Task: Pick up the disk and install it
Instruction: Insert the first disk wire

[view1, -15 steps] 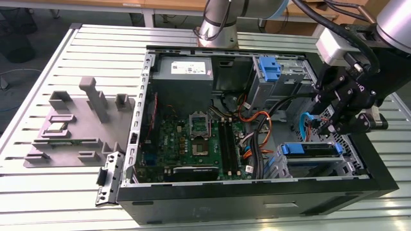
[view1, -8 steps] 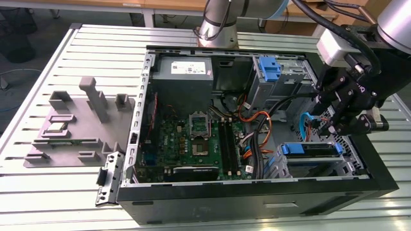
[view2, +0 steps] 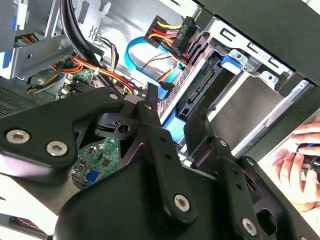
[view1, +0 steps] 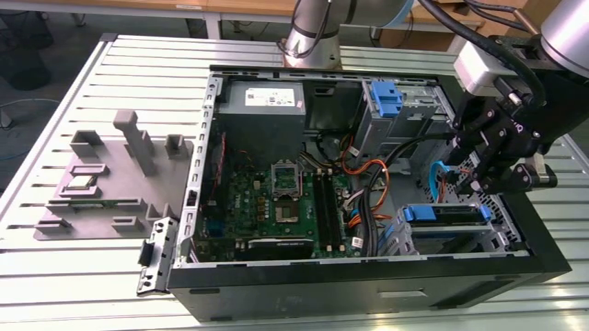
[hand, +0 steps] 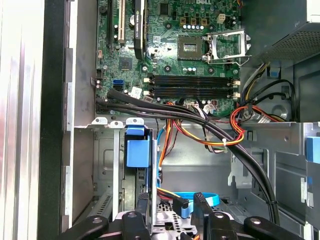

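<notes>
as black hand point(hand: 171, 200) hovers, blue-railed flat disk point(view2: 200, 92) sits in metal bay point(view2: 252, 50)

Disk seated in the drive cage

The disk point(view1: 445, 215) sits slotted in the drive cage point(view1: 501, 238) at the corner of the computer case point(view1: 368, 293), toward the exterior view's right, with a blue rail across its top edge. In the second wrist view its black connector end point(view2: 199, 92) faces outward, with blue plastic alongside.
</notes>
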Controlling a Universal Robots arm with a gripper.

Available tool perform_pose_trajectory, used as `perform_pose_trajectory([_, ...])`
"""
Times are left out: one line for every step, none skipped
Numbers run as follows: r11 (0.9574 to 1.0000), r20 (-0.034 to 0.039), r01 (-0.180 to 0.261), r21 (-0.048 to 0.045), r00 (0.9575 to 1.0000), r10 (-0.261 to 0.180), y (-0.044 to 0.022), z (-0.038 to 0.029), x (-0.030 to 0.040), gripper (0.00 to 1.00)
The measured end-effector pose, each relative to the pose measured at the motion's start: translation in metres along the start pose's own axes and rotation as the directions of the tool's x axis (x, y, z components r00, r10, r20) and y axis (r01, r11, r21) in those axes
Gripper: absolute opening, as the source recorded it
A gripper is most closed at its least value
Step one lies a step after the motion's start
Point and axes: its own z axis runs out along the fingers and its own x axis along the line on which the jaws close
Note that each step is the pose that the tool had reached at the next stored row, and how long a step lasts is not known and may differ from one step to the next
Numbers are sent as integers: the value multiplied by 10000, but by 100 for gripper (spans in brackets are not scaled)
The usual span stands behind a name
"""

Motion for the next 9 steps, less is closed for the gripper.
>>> perform_pose_trajectory([10000, 0, 0, 0, 10000, 0, 0, 0, 0, 48])
perform_pose_trajectory([10000, 0, 0, -1, 10000, 0, -1, 0, 0, 48])
perform_pose_trajectory([10000, -1, 2, -1, 10000, -2, -9, -1, 1, 48])
perform_pose_trajectory([10000, -1, 2, -2, 10000, -2, -20, -1, 1, 48])
perform_pose_trajectory([10000, 0, 0, -2, 10000, 0, -31, -1, 1, 48])
perform_pose_trajectory([10000, 0, 0, -8, 10000, 0, -41, 0, 0, 48])
perform_pose_trajectory([10000, 3, -1, -23, 10000, 1, -50, 3, 0, 48])
perform_pose_trajectory([10000, 2, -2, -37, 10000, 2, -52, 13, 1, 48])
perform_pose_trajectory([9999, -4, -6, -134, 10000, 6, -58, 72, 4, 48])
